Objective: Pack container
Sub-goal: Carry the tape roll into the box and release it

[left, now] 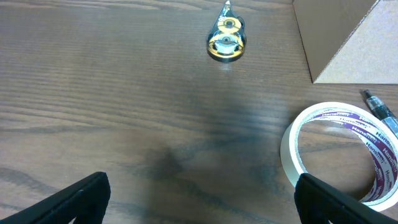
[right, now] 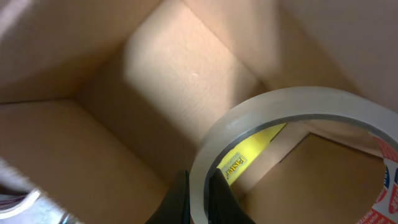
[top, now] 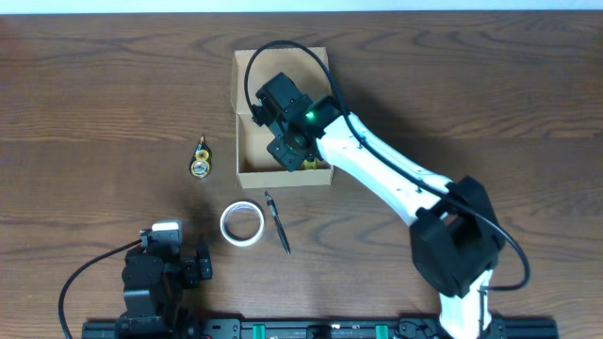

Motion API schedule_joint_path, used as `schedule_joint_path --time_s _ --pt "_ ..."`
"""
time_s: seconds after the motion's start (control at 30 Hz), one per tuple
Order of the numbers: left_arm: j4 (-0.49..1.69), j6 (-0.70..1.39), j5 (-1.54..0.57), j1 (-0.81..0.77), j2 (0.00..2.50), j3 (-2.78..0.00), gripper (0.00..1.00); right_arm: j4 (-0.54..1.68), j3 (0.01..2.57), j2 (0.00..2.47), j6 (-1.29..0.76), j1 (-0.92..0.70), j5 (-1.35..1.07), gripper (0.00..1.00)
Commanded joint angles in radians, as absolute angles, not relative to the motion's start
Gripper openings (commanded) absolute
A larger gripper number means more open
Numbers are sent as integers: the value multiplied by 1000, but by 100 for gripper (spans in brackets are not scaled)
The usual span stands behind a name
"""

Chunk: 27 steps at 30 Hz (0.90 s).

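Observation:
The tan cardboard container [top: 247, 122] stands open at the table's centre back. My right gripper [top: 292, 151] reaches down into it, shut on the wall of a clear tape roll [right: 298, 106], which it holds inside the box [right: 168, 68] above a yellow item [right: 249, 152]. My left gripper [left: 199, 202] is open and empty, low near the table's front left. A white tape roll [top: 242, 224] lies on the table in front of the box; in the left wrist view it [left: 339, 152] is just ahead of the right finger.
A small yellow-and-black tape dispenser [top: 201, 158] lies left of the box; it also shows in the left wrist view [left: 226, 38]. A black pen [top: 277, 222] lies right of the white roll. The box's corner [left: 342, 37] is at upper right in the left wrist view.

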<state>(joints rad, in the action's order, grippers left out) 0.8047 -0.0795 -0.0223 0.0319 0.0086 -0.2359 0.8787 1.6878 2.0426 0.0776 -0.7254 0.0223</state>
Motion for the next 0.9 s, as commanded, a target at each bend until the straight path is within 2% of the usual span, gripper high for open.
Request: schedule_joint_path --time_s 0.0,0.6,0.67,0.8,0.87 --pt "845 -83 -16 32 4 -192 96 874 1707 2070 83 -719 13 1" --pt "845 -83 -16 32 4 -192 95 874 1706 2153 57 -719 -30 1" --pt "845 -83 -16 32 4 -192 95 875 1706 2161 57 -719 -30 8" --pt "845 -83 -16 32 4 -192 95 855 1706 2162 57 -719 -23 30" --pt "845 -83 -16 32 4 -192 96 845 1706 2162 57 -719 -23 34"
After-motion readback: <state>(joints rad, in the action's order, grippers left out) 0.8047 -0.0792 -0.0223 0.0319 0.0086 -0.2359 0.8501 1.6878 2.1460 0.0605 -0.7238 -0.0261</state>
